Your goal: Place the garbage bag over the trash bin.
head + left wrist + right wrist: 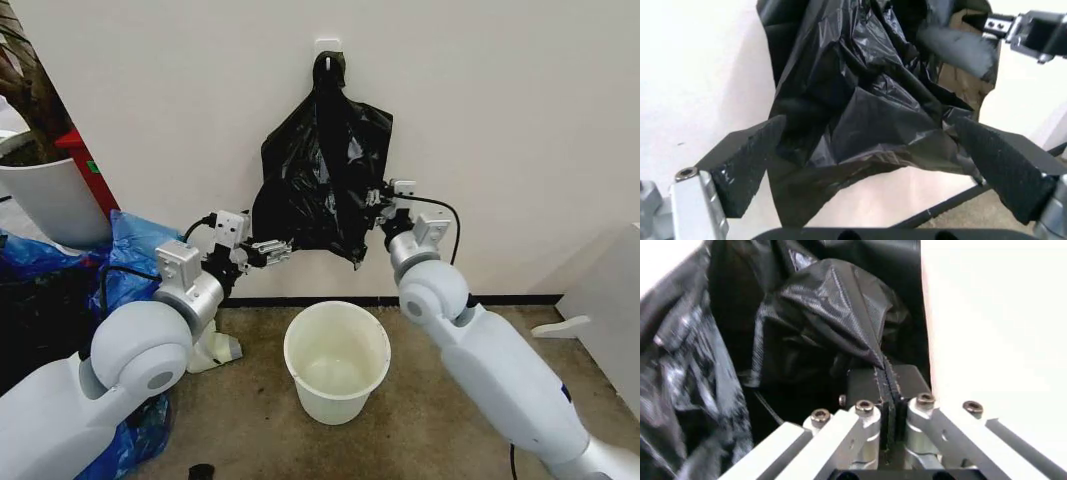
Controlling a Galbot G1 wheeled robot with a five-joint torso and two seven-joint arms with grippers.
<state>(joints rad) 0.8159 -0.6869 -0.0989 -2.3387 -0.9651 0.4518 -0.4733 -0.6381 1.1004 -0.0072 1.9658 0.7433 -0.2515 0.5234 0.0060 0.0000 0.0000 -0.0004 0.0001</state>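
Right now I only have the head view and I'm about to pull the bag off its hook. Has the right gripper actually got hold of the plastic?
Observer: Yes. In the right wrist view the right gripper is shut, with a fold of the garbage bag pinched between its pads.
Operator: And the left one?
Observer: The left gripper is open; the bag's lower edge hangs between its fingers, not clamped.
Operator: Is the bin lined up?
Observer: The trash bin stands on the floor below the bag, between the arms.
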